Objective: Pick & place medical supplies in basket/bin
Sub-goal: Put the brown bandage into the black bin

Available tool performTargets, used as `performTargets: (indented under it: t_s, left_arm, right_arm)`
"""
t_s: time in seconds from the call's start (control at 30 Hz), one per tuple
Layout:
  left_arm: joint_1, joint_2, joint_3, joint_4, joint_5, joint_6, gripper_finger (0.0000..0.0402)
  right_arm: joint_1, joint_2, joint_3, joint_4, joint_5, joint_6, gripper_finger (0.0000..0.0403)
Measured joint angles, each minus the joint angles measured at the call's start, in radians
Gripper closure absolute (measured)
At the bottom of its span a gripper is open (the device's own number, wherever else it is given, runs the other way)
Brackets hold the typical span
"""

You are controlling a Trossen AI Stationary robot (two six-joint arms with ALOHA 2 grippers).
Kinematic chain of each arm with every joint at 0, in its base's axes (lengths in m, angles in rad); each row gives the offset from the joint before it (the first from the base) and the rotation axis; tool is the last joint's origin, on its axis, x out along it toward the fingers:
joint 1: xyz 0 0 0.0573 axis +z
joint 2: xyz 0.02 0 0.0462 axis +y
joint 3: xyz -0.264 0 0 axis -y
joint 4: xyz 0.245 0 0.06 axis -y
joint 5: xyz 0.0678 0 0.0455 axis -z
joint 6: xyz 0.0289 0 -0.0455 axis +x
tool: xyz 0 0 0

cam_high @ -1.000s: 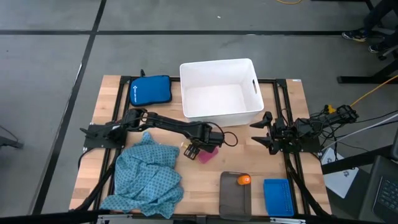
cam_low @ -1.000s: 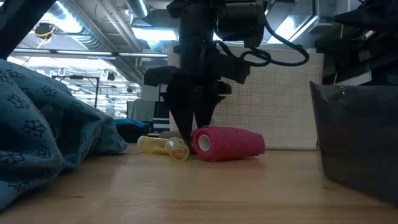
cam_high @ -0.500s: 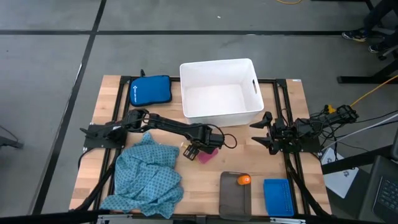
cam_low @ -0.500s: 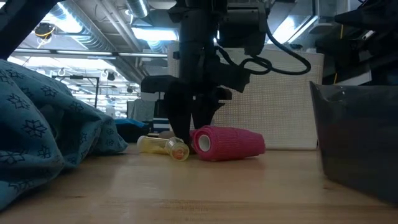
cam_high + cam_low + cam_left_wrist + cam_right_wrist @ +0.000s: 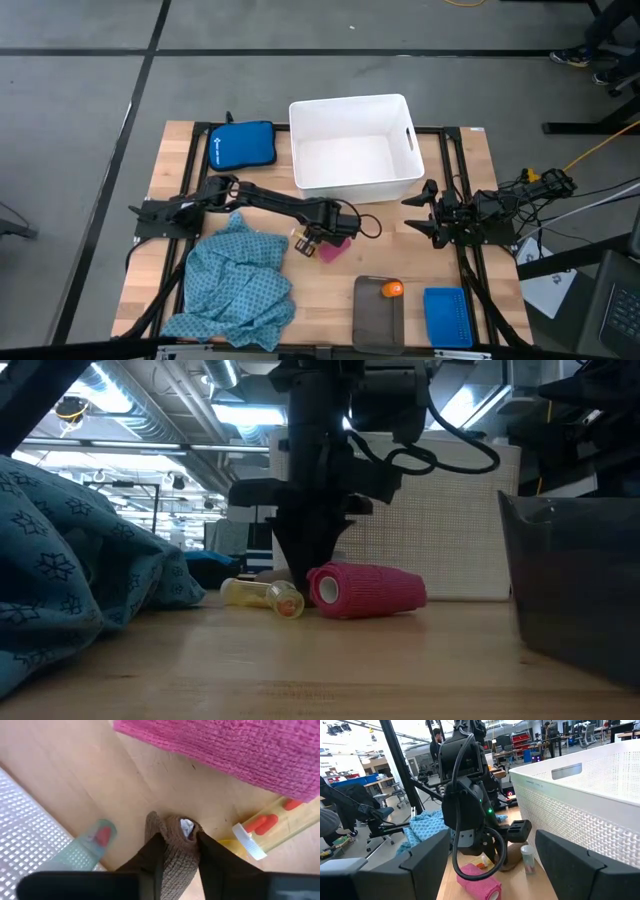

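Note:
My left gripper (image 5: 318, 238) stands near the table's middle, fingers down, shut on a small tan bandage roll (image 5: 176, 851). Just beside it lie a pink roll (image 5: 365, 590) and a yellow tube (image 5: 262, 595), both on their sides on the wood. The teal dotted cloth (image 5: 238, 280) lies heaped at the near left. The white tub (image 5: 355, 145) stands at the far middle. An orange piece (image 5: 392, 290) sits in the dark-grey tray (image 5: 376, 318), next to the blue basket (image 5: 447, 317). My right gripper (image 5: 420, 215) waits open at the right. My left gripper pinches the tan roll's two sides (image 5: 170, 842) between its two fingers, which come from above and point down. The roll's end with the white core (image 5: 186, 826) shows just past the fingertips. It sits at the table top; whether it is lifted I cannot tell.
A royal-blue zip pouch (image 5: 241, 146) lies at the far left beside the tub. A small clear vial with a whitish cap (image 5: 97, 839) lies close to the tub's wall. Bare wood shows between the cloth and the tray.
My left gripper has shut: its fingers, spread apart above the table behind the pink roll a second ago, now stand together on the tan roll. The arm has stayed in place, and the pink roll and yellow tube have not moved.

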Motion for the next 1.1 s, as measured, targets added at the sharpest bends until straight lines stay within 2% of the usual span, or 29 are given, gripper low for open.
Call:
performTargets:
  t_s: [0.13,0.33,0.6,0.77,0.9,0.97,1.1]
  left_arm:
    - [-0.003,-0.013,0.005,-0.005,-0.002,-0.006,0.0337]
    - [-0.033,-0.027,0.078,-0.049,-0.046,-0.013,0.0337]
    - [-0.083,-0.031,0.284,-0.07,-0.004,-0.029,0.0337]
    - [-0.109,-0.032,0.431,-0.063,0.087,-0.026,0.0337]
    - [-0.113,-0.036,0.515,0.048,0.27,-0.042,0.0337]
    - [-0.113,-0.043,0.515,0.14,0.345,-0.044,0.0337]
    - [-0.11,-0.061,0.491,0.317,0.424,-0.044,0.0339]
  right_arm:
    - [0.0,0.0,0.0,0.0,0.0,0.0,0.0105]
    - [0.0,0.0,0.0,-0.001,0.0,0.0,0.0105]
    - [0.0,0.0,0.0,-0.005,0.003,0.0,0.0105]
    - [0.0,0.0,0.0,-0.006,0.002,0.0,0.0105]
    - [0.0,0.0,0.0,-0.006,0.002,0.0,0.0105]
    - [0.0,0.0,0.0,-0.006,0.002,0.0,0.0105]
    - [0.0,0.0,0.0,-0.011,0.002,0.0,0.0105]
